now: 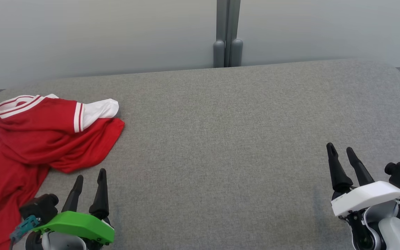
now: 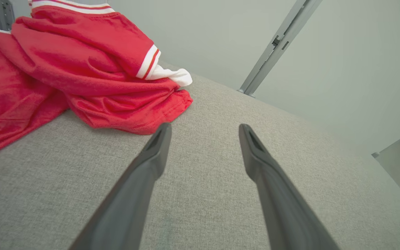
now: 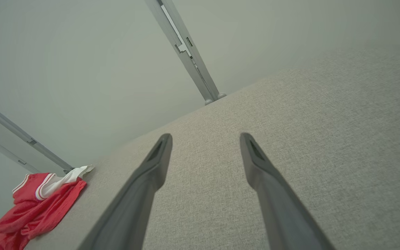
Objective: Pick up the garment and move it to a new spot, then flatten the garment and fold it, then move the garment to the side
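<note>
Both jaws wide open, nothing held. Red jersey (image 1: 40, 139) lies crumpled just ahead-left of my left gripper (image 1: 90, 173), well apart from my right gripper (image 1: 340, 146). My worry: pinching bunched layers together, so the jersey lifts knotted and won't flatten.

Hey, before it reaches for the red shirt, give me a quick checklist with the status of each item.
1. Open, empty left claw: ok.
2. Open, empty right claw: ok.
3. Hem of the garment close ahead of the left claw: ok.
4. Room on the grey surface for a new spot: ok.
5. Whole garment on the surface: cannot tell, it runs off the head view's edge.
</note>
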Available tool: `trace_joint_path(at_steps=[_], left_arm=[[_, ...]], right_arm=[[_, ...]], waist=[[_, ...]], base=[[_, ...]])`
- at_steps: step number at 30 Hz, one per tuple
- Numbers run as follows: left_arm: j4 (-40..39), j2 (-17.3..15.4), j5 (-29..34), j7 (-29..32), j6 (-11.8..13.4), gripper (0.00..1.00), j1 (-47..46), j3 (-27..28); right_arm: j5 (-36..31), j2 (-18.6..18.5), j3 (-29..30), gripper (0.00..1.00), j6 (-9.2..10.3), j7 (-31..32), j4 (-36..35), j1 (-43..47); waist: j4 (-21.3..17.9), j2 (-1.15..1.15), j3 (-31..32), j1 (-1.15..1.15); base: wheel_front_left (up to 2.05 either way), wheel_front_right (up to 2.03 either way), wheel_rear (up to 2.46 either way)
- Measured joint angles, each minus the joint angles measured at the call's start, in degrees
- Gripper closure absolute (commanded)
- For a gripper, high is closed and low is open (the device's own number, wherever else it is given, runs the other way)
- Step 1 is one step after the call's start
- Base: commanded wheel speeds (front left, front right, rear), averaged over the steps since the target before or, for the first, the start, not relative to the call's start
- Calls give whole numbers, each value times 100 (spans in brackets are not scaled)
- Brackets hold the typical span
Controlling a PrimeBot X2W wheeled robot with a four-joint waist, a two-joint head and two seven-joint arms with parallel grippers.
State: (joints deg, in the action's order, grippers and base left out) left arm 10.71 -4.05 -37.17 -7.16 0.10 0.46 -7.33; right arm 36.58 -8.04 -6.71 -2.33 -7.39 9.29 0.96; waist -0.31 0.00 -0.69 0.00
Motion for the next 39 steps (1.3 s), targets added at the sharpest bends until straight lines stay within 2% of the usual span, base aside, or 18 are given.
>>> trace_joint_path(at_steps=[23,32,39], left_arm=[[-127,-102,2132,-471,250,0,228,-236],[54,-89,2566,-660,303,0,352,-208],[158,-79,2736,-710,303,0,403,-130]], right_arm=[[-2012,-205,-271,0,146,-453,-125,122],[-2654,-203,-296,0,153,-628,-125,226],[-2803,-141,-236,0,189,-695,-111,313]], waist=[[-49,0,-6,-1],[-76,0,-8,0],[-90,0,-21,0]], base=[[0,0,0],[0,0,0],[0,0,0]])
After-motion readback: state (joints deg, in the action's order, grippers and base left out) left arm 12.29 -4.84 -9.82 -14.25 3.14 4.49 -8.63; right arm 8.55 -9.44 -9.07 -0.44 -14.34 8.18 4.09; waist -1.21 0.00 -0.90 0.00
